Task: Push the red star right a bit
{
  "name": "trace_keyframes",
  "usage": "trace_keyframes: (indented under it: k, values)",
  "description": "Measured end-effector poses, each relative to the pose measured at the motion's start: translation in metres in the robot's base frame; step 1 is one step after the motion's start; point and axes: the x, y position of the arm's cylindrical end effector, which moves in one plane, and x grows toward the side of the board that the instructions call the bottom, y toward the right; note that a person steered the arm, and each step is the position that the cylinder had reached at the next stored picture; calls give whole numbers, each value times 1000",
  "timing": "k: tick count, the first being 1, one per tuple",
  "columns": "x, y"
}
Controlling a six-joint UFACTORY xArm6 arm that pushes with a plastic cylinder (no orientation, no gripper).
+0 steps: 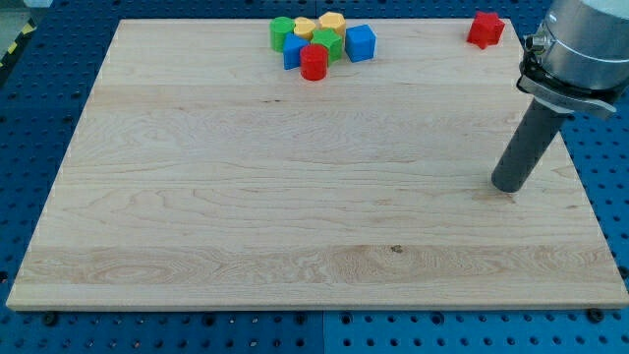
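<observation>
Closest to you, along the view's bottom, the board [295,246] shows pale wood with long grain lines running left to right and a small dark knot low and right of centre. It lies on a blue metal table [44,88] dotted with rows of holes, which frames it on every side.

Farther up on the view's right, you see my tip [508,186] resting on bare wood near the board's right edge. The rod is a smooth, matte, dark cylinder, leaning up and to the right into a grey metal collar and a rounded silver housing at the view's top right corner. There is no claw on this arm, so there is nothing to call wide, narrow or holding; the rod simply ends blunt.

Look beyond the tip to the far edge: the red star [486,29] sits near the board's top right corner, alone, well apart from the tip and slightly to its left in the view. Its points are blunt and its plastic looks glossy.

At the top centre you find the other blocks huddled close together, well apart from the star and the tip. A red cylinder [314,62] stands nearest, with a blue cube [361,42] to its right, a green block [327,43] between them, another blue block [293,54] on the left, a green cylinder [282,31] behind that, and two yellow blocks [331,22] farthest back.
</observation>
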Motion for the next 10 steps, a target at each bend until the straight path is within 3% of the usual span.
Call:
trace_keyframes:
  k: [7,10]
  values:
    - [-16,4]
    - [-41,7]
